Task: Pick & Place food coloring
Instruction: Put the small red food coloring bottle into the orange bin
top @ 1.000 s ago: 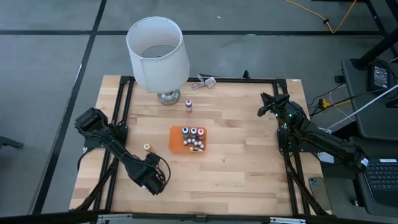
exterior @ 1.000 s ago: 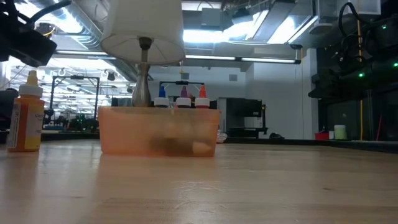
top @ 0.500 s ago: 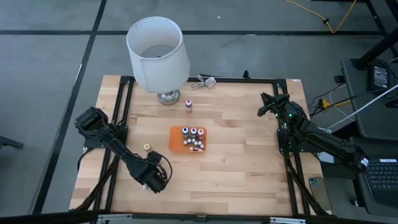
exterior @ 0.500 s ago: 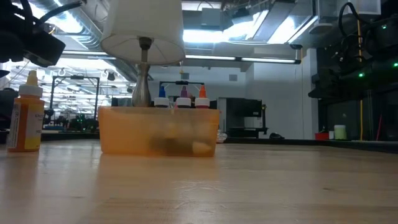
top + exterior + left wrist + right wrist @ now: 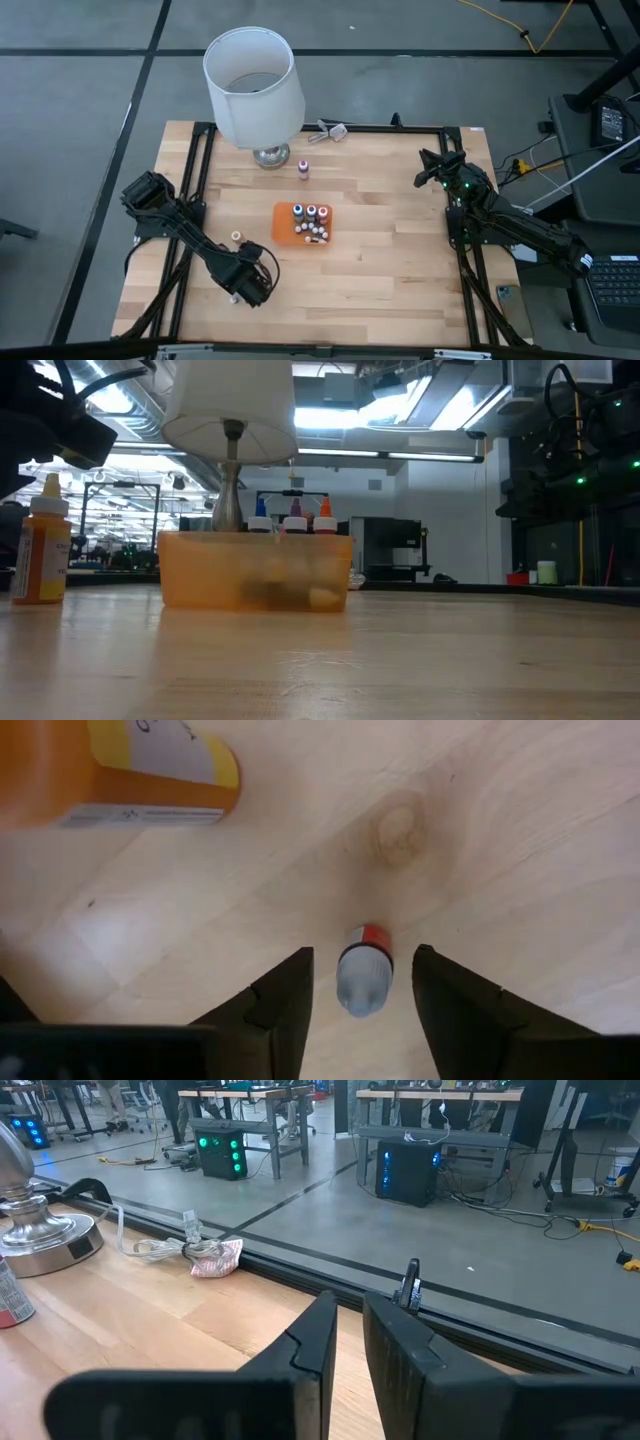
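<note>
Pale butcher-block wood is forming the table top (image 5: 380, 250), and in the high view the left gripper (image 5: 243, 291) is being held low over its near-left part, just short of an orange-bodied, white-capped food coloring bottle (image 5: 236, 237) standing alone on the boards. A flat orange rectangular tray (image 5: 284, 228) near the middle is carrying 3 upright bottles and several lying ones, and 1 purple bottle (image 5: 303, 168) is standing beside the chrome base of a big white-shaded lamp (image 5: 253, 85). The right gripper (image 5: 428, 170) is being kept parked at the table's far-right edge.

In the low view, the orange bottle (image 5: 41, 545) is being shown upright at the left, well apart from the translucent tray (image 5: 255, 572).

In the left wrist view, a tiny red-bodied bottle with a whitish cap (image 5: 362, 982) is standing upright between the 2 dark fingers (image 5: 283, 1010), which are being held apart and are touching nothing. The step is judged to be the pick of this bottle. To do it well, the fingers should be lowered until they are nearly on the wood, kept centred on the body rather than the tapered cap, and closed slowly so that the bottle is not tipped or squirted out.

In the right wrist view, that gripper's fingers (image 5: 310, 1350) are being held nearly together, with only a narrow gap and nothing between them.
</note>
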`<state>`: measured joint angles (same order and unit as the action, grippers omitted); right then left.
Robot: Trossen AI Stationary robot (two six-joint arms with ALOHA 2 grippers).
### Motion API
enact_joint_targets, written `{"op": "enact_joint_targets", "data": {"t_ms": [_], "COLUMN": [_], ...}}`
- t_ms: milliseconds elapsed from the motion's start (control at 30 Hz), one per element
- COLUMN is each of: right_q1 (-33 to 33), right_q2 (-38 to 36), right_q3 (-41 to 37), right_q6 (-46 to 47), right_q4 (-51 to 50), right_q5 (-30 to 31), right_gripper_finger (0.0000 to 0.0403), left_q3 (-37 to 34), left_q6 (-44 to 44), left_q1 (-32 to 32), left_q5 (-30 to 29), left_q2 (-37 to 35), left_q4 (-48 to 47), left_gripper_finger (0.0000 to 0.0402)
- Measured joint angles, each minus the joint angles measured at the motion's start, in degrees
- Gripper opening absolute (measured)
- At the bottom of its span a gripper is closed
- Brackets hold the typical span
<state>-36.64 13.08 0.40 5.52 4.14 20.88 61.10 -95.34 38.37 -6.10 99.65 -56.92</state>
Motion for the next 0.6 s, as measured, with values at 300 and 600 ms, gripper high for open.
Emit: {"op": "enact_joint_targets", "data": {"t_ms": [300, 600], "right_q1": [0.0, 0.02], "right_q2": [0.0, 0.0], "right_q3": [0.0, 0.0], "right_q6": [0.0, 0.0], "right_q4": [0.0, -0.01], "right_q5": [0.0, 0.0], "right_gripper_finger": [0.0058, 0.0058], "left_q3": [0.0, 0.45], "left_q6": [0.82, 1.54], "left_q1": [0.02, 0.0], "left_q5": [-0.14, -0.4], "left_q2": [-0.01, -0.28], "left_q4": [0.01, -0.54], "left_gripper_finger": [0.0118, 0.0071]}}
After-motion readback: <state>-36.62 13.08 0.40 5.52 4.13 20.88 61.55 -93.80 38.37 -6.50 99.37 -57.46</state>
